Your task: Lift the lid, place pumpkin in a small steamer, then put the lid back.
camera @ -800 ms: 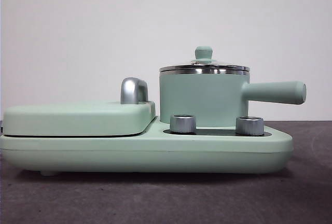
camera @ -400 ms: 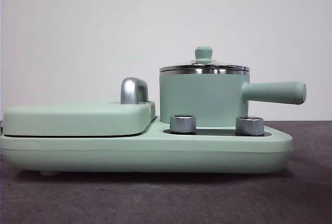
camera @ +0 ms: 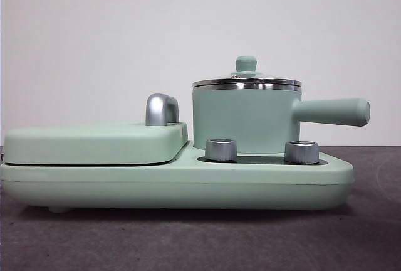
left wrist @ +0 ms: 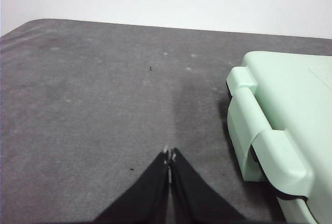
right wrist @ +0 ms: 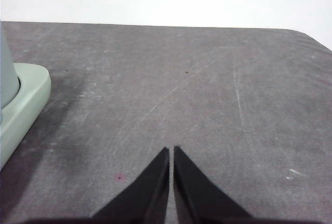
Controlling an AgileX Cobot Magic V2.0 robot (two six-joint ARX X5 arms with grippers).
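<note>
The small steamer [camera: 244, 117], a mint-green pot with a steel rim and a long side handle [camera: 332, 111], stands on the right half of a mint-green cooker base [camera: 175, 183]. The lid [camera: 246, 80], with its mint knob [camera: 245, 64], sits closed on the pot. The pumpkin is out of view. My left gripper [left wrist: 169, 156] is shut and empty over bare table beside the cooker's corner [left wrist: 275, 130]. My right gripper [right wrist: 171, 154] is shut and empty over bare table beside the base's edge [right wrist: 23, 105]. Neither arm shows in the front view.
The flat mint-green griddle cover [camera: 94, 142] with a steel handle [camera: 161, 109] fills the base's left half. Two steel dials [camera: 220, 149] [camera: 301, 152] sit in front of the pot. The table is dark grey; a white wall stands behind.
</note>
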